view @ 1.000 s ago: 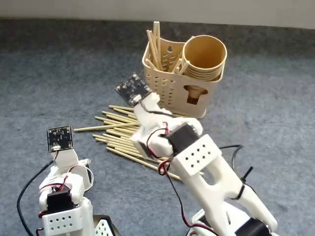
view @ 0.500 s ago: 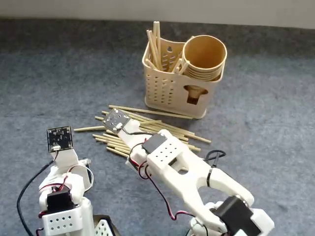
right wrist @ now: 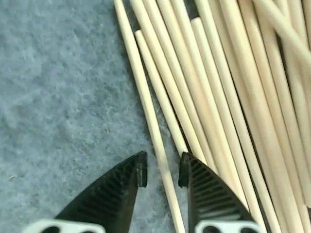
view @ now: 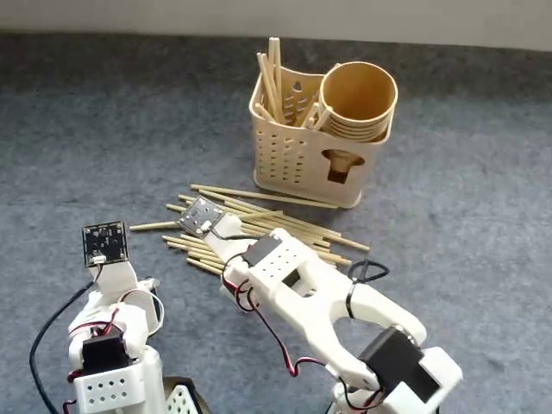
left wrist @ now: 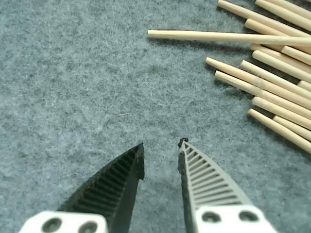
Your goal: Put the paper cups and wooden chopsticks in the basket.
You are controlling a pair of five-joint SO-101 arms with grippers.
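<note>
Since my right arm has swung away from the basket (view: 285, 164) and dropped onto the loose pile (right wrist: 218, 97) in front of it, I read this as the start of another pick.

- 1 s ago the wrist was up against the basket's front wall. 0.5 s ago it was already down over the pile, and since then it has only settled slightly lower.
- Right hand (right wrist: 162, 170): narrow gap, jaws straddling one stick (right wrist: 148, 126) at the pile's edge, with bare bench (view: 103, 129) beside it. It isn't clamped yet.
- Left hand (left wrist: 161, 145): moderately open and empty, over bare bench just short of the stick ends, on the far side of the pile from the basket. It hasn't moved across the frames.
- Basket contents are unchanged: cups (view: 358, 95) nested inside, a few sticks (view: 272, 73) standing upright next to them.

What it means: the cups look done, and the sticks are the remaining work, since most of them are lying on the bench in front of the basket. My guess is the next step is to close on that edge stick. Its neighbour lies touching it, so I could pinch two or roll one aside.
</note>
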